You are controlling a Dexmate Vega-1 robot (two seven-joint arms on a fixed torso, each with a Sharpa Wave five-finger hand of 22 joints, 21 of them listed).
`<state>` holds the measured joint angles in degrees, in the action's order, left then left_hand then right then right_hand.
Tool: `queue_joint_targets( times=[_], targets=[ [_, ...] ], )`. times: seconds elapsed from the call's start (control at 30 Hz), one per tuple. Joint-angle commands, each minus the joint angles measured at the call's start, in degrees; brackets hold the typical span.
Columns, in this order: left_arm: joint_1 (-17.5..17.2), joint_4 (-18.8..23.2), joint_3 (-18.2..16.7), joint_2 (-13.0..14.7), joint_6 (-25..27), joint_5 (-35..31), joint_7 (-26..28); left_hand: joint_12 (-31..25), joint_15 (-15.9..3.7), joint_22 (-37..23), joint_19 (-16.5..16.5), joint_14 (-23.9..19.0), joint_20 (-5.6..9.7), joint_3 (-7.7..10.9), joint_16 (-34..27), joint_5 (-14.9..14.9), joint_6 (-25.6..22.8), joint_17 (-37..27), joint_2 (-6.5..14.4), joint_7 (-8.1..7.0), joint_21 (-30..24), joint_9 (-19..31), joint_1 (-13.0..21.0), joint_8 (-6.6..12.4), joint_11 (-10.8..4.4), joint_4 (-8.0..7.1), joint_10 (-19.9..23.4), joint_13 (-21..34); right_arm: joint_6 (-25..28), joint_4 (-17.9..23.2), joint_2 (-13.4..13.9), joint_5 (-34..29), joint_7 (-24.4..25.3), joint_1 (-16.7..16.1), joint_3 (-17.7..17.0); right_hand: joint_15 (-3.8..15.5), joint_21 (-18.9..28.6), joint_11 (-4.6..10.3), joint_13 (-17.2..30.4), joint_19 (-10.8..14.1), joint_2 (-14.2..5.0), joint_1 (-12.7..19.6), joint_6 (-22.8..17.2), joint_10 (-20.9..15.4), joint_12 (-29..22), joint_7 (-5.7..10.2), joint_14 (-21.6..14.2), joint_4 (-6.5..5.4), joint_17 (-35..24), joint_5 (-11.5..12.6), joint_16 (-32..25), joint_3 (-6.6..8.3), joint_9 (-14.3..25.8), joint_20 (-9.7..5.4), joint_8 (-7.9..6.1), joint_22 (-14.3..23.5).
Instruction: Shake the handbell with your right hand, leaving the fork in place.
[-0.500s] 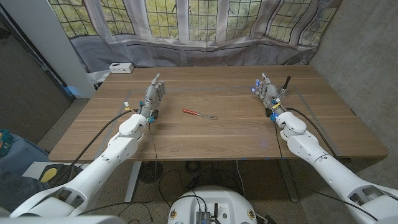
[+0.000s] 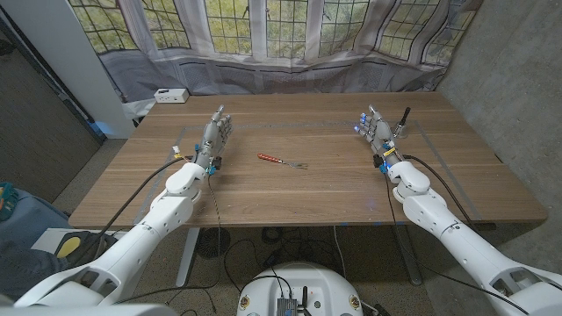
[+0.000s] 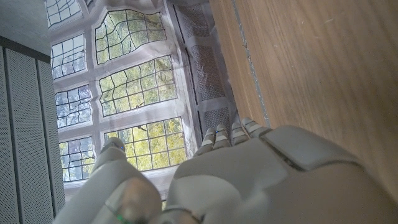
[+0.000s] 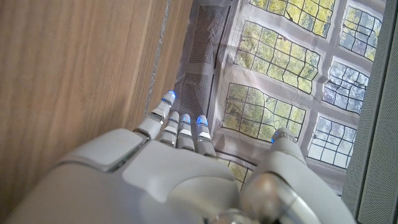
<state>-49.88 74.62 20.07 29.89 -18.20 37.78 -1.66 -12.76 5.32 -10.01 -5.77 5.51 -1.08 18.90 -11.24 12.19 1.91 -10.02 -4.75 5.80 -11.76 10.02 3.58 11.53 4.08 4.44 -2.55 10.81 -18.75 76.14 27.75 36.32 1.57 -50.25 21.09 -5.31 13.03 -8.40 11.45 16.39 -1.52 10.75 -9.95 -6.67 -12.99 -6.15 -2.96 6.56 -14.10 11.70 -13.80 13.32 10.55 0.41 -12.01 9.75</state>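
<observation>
Long wooden table [image 2: 334, 189], brown plank top, both arms resting at its sides.

Left hand [image 2: 215, 136], white, fingers straight and apart, holding nothing, well left of centre.

Right hand [image 2: 374, 129], white with blue-lit fingertips, fingers apart, empty, just beside handbell.

Small dark handbell [image 2: 401, 121], slim black handle up, standing near right hand on its outer side; contact not clear.

Red-handled metal fork [image 2: 281, 161] lying mid-table, well apart from both hands.

Judgement: nothing done yet; bell not grasped, grip, lift and shake all left.

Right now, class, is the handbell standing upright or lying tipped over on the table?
Upright: in the head view the handbell stands with its dark handle pointing up, just beside the right hand, which holds nothing.
</observation>
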Motion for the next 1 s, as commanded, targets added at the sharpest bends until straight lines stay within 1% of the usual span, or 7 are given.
queue_joint_targets(
  times=[0.03, 0.17, 0.23, 0.3, 0.5, 0.8, 1.0],
  targets=[
    [-1.42, 2.84, -0.26, 0.95, -0.14, -1.7, 2.58, -0.69, 0.11, -0.1, 0.34, -0.5, -0.19, 0.68, -0.25, -0.19, -1.04, -0.2, 0.2, 0.14, -0.28, 0.21, 0.82, 0.65, 0.36, 0.2, 0.84, 0.23, -1.28, 2.36, 0.55, -1.81, 2.39, -1.61, -0.38, 0.07, 0.43, -0.19, 0.01, 0.76, -0.16, 0.83, -1.26, -0.66, -0.31, 0.05, -0.59, 0.31, 0.08, -0.27, -0.28, 0.49, 0.25, -0.08, -0.47, 0.12],
    [-2.17, 3.56, -0.53, 0.36, -1.52, -2.62, 4.5, -1.34, 0.04, -0.11, 1.49, -2.53, -0.61, 1.03, -0.6, -0.51, -3.08, -0.18, 0.97, 0.05, -0.41, 0.22, 1.61, 0.97, -0.07, 0.57, 3.22, 0.24, -2.2, 2.18, 0.53, -2.09, 2.55, -1.8, -0.63, 0.36, 0.6, 0.11, 0.0, 1.72, -0.43, 1.26, -1.45, -1.03, -0.32, 0.15, -1.44, 0.52, 0.18, -0.31, -0.49, 0.68, 0.26, 0.0, -0.4, 0.14],
    [-2.62, 3.97, -0.76, -0.16, -2.14, -2.98, 5.85, -2.41, 0.13, -0.13, 4.48, -6.23, -1.12, 1.19, -1.15, -0.97, -7.33, -0.19, 1.54, 0.52, -0.98, 0.28, 2.31, 1.7, 0.25, 1.07, 7.29, 0.34, -2.7, 2.02, 0.66, -2.27, 2.42, -1.85, -0.75, 0.44, 0.75, 0.2, 0.0, 2.43, -0.55, 1.41, -1.55, -1.39, -0.38, 0.2, -2.03, 0.6, 0.21, -0.37, -0.68, 0.73, 0.26, -0.09, -0.36, 0.15],
    [-2.8, 4.07, -0.81, -0.46, -2.73, -3.41, 6.52, -2.73, -0.07, -0.13, 5.73, -7.12, -1.25, 1.25, -1.09, -1.1, -8.56, -0.18, 1.74, 0.59, -1.18, 0.29, 2.56, 1.77, 0.05, 1.26, 8.68, 0.37, -2.87, 2.24, 0.86, -2.37, 2.57, -2.0, -0.95, 0.31, 0.8, 0.25, 0.0, 2.82, -0.6, 1.45, -1.64, -1.49, -0.34, 0.25, -2.6, 0.63, 0.2, -0.43, -0.87, 0.73, 0.27, -0.2, -0.32, 0.17],
    [-2.11, 3.16, -0.37, -1.36, -3.59, -3.7, 6.15, -2.56, -0.33, -0.13, 6.7, -7.58, -0.74, 1.28, -1.02, -1.16, -8.81, -0.18, 1.85, 0.03, -1.36, 0.3, 2.72, 1.61, -0.25, 1.39, 8.69, 0.37, -3.21, 3.01, 1.93, -2.99, 2.57, -2.27, -1.42, 0.27, 0.9, 0.16, 0.0, 3.53, -0.7, 1.69, -1.8, -1.84, -0.36, 0.2, -3.12, 0.77, 0.19, -0.49, -1.02, 0.8, 0.27, -0.26, -0.27, 0.18],
    [0.0, 1.12, 1.44, -4.31, -3.31, -6.57, 9.79, -3.34, -1.22, -0.34, 16.88, -15.9, -1.73, 1.31, -1.67, -1.51, -16.1, -0.28, 2.52, -0.09, -3.35, 0.55, 3.62, 2.04, -0.98, 2.25, 15.46, 0.33, -5.37, 0.49, 1.81, -2.7, 0.37, -1.08, -1.73, -0.03, 0.85, 0.03, 0.04, 4.23, -0.91, 1.84, -2.59, -2.7, -0.47, -0.29, -3.92, 0.84, 0.03, -0.6, -1.32, 0.81, 0.29, -0.14, -0.39, 0.22],
    [-0.18, 1.63, 1.88, -5.55, -3.77, -6.35, 10.14, -3.58, -1.32, -0.34, 18.08, -17.15, -2.32, 1.33, -1.72, -1.51, -17.39, -0.29, 2.59, -0.23, -3.47, 0.57, 3.79, 2.16, -1.09, 2.4, 16.94, 0.35, -5.28, 0.17, 2.56, -0.38, -1.4, -1.15, -3.03, -0.04, 0.72, -0.16, 0.05, 4.22, -1.05, 2.08, -2.66, -2.74, -0.4, -0.29, -3.77, 0.95, 0.01, -0.62, -1.23, 0.91, 0.29, -0.06, -0.33, 0.23]
  ],
)
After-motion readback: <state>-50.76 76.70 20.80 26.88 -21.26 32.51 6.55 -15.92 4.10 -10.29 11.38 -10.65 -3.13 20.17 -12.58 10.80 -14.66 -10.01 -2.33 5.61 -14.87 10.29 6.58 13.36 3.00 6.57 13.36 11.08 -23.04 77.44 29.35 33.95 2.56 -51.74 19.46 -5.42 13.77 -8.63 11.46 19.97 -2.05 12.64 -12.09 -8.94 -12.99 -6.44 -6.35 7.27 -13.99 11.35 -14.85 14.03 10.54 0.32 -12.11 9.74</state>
